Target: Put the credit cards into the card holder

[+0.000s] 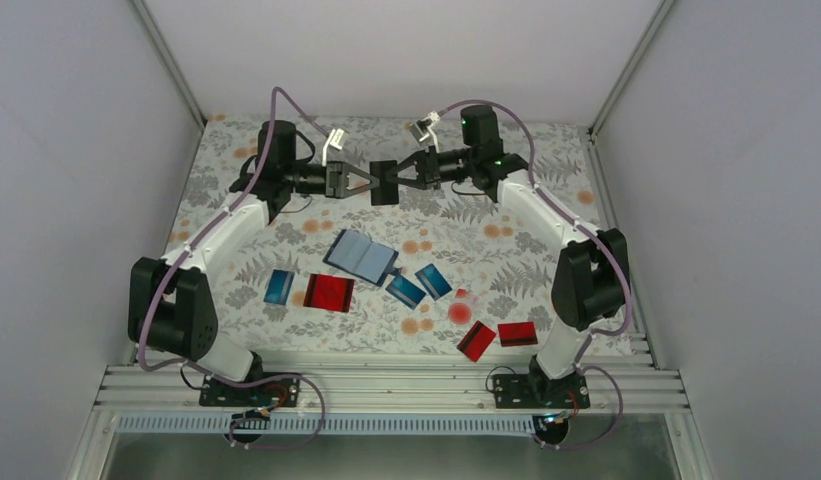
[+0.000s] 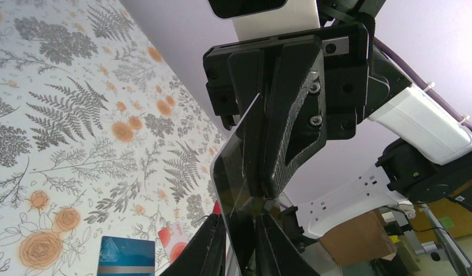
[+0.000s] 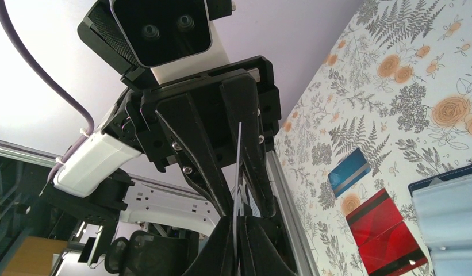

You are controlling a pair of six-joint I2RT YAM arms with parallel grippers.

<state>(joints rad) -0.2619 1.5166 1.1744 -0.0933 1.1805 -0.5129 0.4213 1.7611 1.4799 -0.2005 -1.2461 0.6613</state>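
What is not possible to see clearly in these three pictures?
- Left wrist view: whether the left fingers pinch the black card; the bottom edge cuts them off.
- Top view: print on the blue card; too small.
- Right wrist view: pockets of the card holder; the right edge cuts them off.

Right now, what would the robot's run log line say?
stage: mid-air handover | right gripper: shut on black card | left gripper: flanks same card, grip unclear | card holder: open on table

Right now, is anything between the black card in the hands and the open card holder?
Nothing visible. The right hand pinches the black card in the air, with the left fingers at it but not yet shut; the card holder lies open nearer, uncovered.
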